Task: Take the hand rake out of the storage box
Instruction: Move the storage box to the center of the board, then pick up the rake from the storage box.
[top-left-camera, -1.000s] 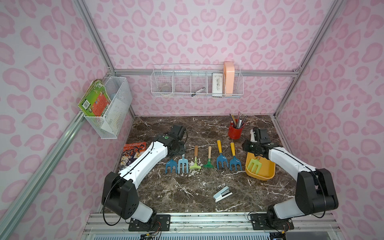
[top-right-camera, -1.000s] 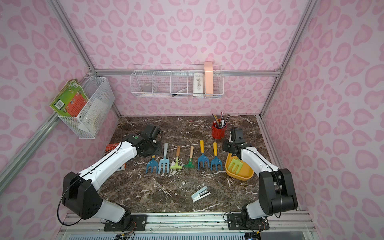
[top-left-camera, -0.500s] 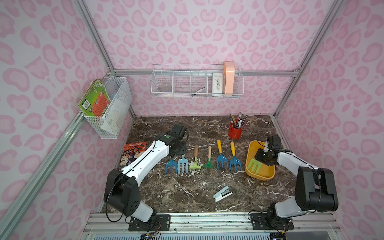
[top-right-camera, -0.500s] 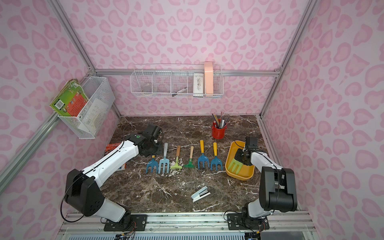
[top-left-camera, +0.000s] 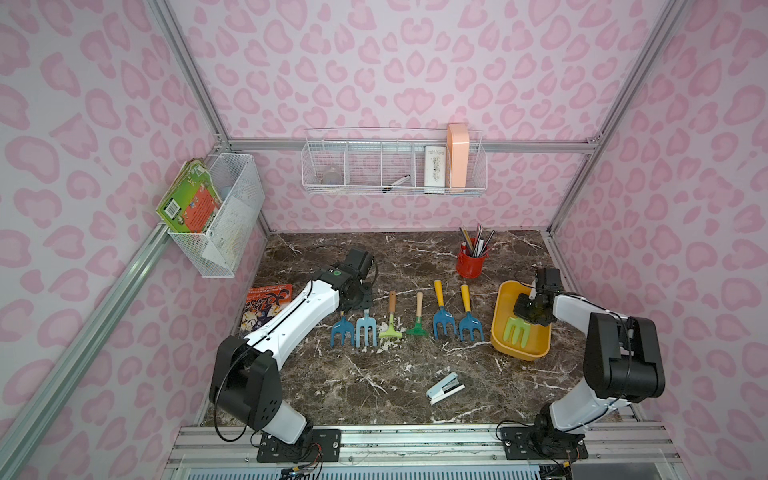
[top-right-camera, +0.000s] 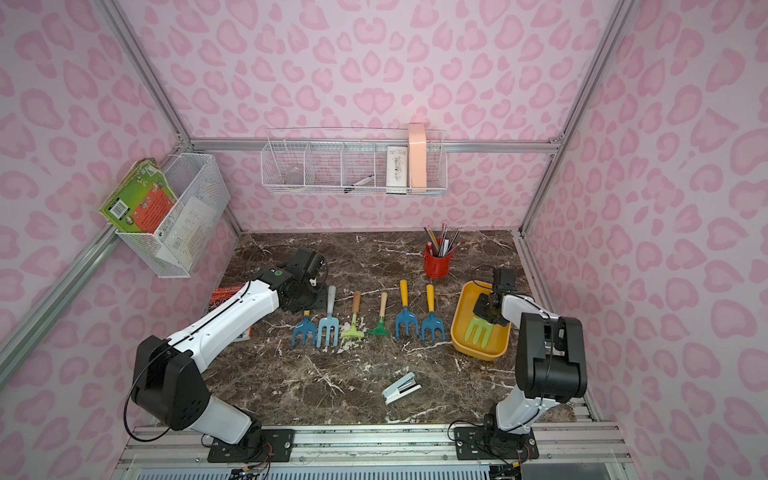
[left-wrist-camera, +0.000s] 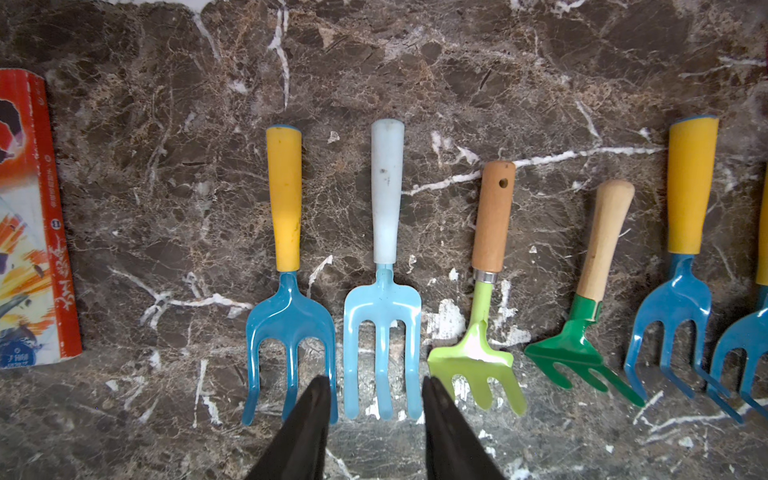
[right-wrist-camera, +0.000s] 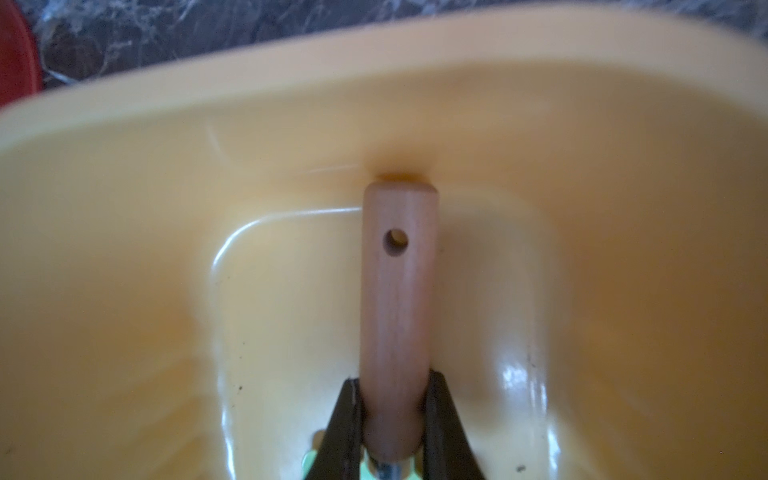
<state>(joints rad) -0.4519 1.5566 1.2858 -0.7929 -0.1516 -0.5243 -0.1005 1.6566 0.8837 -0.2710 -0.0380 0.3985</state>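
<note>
Right hand (top-left-camera: 528, 311), in both top views, reaches into the storage box (top-left-camera: 500, 328) over the handle of the hand rake (top-left-camera: 516, 333). The green tines lie flat inside the box.

Left wrist view: left hand (left-wrist-camera: 376, 415) part-open, empty, above the tool row (left-wrist-camera: 384, 291) on the surface (left-wrist-camera: 166, 166).

Right wrist view: jaws pinch the wooden handle low, near the metal neck; the butt sits close to the box wall.

Judged light, rigid, smooth. It may pivot head-down, but a hold near the neck balances better than mid-handle.
</note>
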